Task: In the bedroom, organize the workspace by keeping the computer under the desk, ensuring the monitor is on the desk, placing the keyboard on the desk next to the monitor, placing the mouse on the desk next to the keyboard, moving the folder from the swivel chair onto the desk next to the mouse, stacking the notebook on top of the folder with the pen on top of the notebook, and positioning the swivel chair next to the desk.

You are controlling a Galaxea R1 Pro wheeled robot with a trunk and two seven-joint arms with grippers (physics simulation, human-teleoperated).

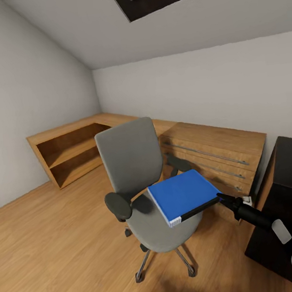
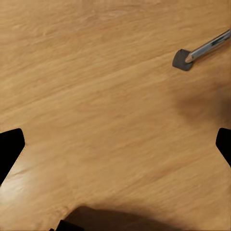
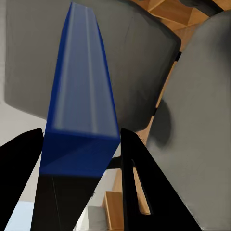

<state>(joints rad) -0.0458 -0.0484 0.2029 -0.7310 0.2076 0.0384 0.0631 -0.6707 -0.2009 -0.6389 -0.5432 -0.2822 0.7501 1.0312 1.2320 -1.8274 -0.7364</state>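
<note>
Now right hand clamped on blue folder (above swivel chair seat), left hand spread empty.

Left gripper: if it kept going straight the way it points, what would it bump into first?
Probably the wooden floor. The left gripper looks straight at bare boards; the chair's castor sits off to one side, not in its line.
</note>
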